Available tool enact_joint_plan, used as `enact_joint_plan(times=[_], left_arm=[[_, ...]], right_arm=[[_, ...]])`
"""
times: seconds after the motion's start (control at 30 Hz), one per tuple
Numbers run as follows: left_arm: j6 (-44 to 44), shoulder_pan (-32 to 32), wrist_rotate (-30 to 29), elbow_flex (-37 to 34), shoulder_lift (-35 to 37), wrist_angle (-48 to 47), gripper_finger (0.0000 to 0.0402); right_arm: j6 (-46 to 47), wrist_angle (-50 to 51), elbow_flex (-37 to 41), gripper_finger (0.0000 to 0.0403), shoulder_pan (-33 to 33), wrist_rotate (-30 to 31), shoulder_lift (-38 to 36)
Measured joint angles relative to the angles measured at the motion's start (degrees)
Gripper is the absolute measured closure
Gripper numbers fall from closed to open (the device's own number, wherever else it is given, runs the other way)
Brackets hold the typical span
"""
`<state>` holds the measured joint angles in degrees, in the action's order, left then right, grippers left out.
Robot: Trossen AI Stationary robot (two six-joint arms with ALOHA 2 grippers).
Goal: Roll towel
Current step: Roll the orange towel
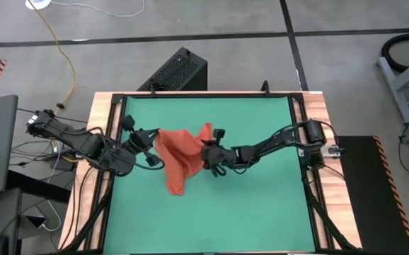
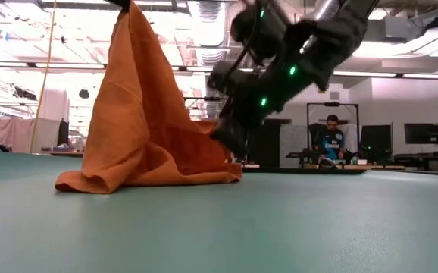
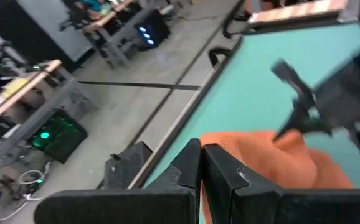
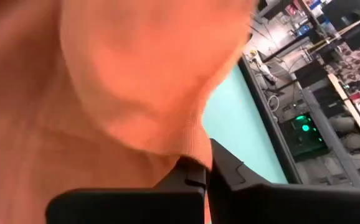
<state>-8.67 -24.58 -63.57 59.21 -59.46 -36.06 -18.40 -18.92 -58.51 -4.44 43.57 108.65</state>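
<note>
High view shows both the left gripper [image 1: 153, 136] and right gripper [image 1: 208, 146] pinching the soft orange-red towel [image 1: 178, 159] aloft; uneven pulling could slip a corner free

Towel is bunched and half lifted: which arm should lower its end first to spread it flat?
Left, probably. The left gripper holds the towel by a high corner, cloth hanging to the green mat. The right gripper pinches an edge lower down, near the heap.
</note>
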Motion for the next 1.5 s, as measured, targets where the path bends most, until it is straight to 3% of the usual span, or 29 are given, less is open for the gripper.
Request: enact_joint_plan(times=[0.2, 0.37, 0.5, 0.7, 0.83, 0.93, 1.03, 1.13, 1.23, 1.33, 1.5], left_arm=[[-1.1, 0.3, 9.0, -0.5, -0.7, -6.7, 0.0389], [-2.8, 0.4, 17.2, -5.6, -3.0, -9.3, 0.0340], [-7.1, 0.3, 20.5, -12.2, -6.4, -7.2, 0.0294], [-20.0, 1.4, 23.1, -25.3, -11.8, 8.7, 0.0260], [-27.3, 2.2, 33.0, -32.1, -14.2, 19.5, 0.0263], [-29.6, 2.0, 40.9, -34.1, -14.3, 27.7, 0.0272], [-28.9, 1.6, 44.8, -32.9, -12.5, 31.5, 0.0281], [-26.1, 1.4, 45.3, -29.5, -9.7, 31.5, 0.0291], [-21.9, 1.5, 44.7, -25.8, -6.6, 30.0, 0.0301], [-18.2, 1.7, 39.6, -21.8, -4.0, 27.0, 0.0310], [-2.1, 0.4, 34.6, -20.4, -7.0, 28.6, 0.0314]], right_arm=[[11.9, 12.6, -0.4, 0.0398, -2.7, 0.1, -7.3], [25.7, 27.2, -0.4, 0.0400, -5.2, 0.0, -14.4], [34.8, 32.8, -0.4, 0.0401, -6.5, -2.0, -19.2], [48.5, 33.2, -0.4, 0.0402, -4.1, -16.8, -25.6], [47.9, 34.6, -0.4, 0.0402, -0.7, -27.1, -27.9], [46.9, 37.4, -0.4, 0.0402, 4.2, -29.9, -28.0], [46.7, 39.3, -0.4, 0.0402, 10.2, -32.4, -25.8], [44.6, 38.3, -0.4, 0.0402, 15.2, -35.4, -22.2], [43.9, 35.4, -0.4, 0.0402, 20.2, -42.5, -17.9], [43.4, 32.4, -0.4, 0.0402, 23.3, -47.2, -13.4], [42.0, 29.8, -0.4, 0.0402, 24.9, -49.6, -8.7]])
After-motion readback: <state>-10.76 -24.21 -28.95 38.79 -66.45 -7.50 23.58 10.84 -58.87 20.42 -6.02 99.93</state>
